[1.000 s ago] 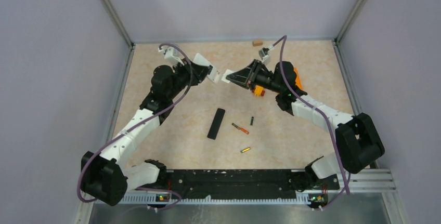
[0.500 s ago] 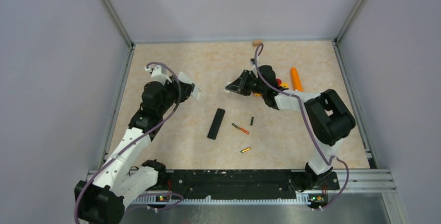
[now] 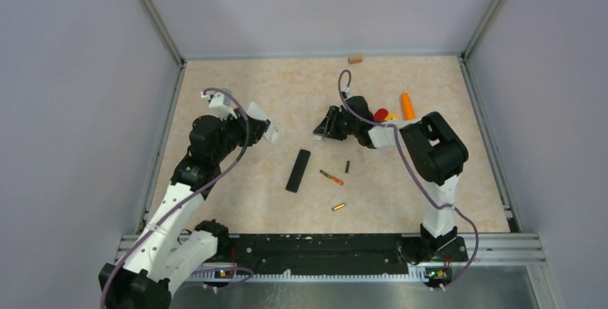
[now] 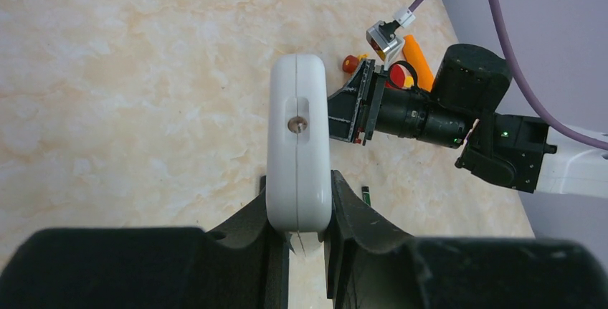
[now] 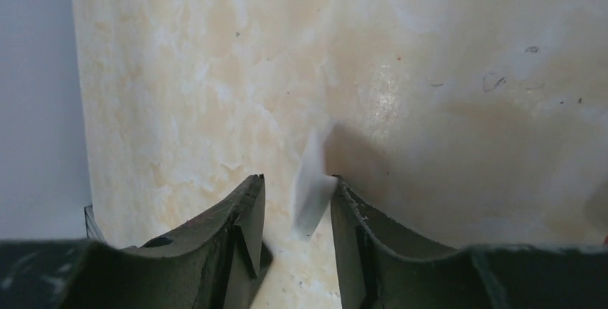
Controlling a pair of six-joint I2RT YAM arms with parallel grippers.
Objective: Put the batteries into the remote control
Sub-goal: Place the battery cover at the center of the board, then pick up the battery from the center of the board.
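Lying flat on the table, the black bar is shown with its long axis running near-to-far, the far end tipped slightly rightward. The orange battery is seen slanted just right of it, and the gold battery farther right and nearer. Far-left of the black bar, the left gripper is closed on the remote control; whether the right gripper, far-right of it, is spread cannot be told.

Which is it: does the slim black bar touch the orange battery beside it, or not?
Apart. The top external view shows bare table between the black bar and the orange battery.
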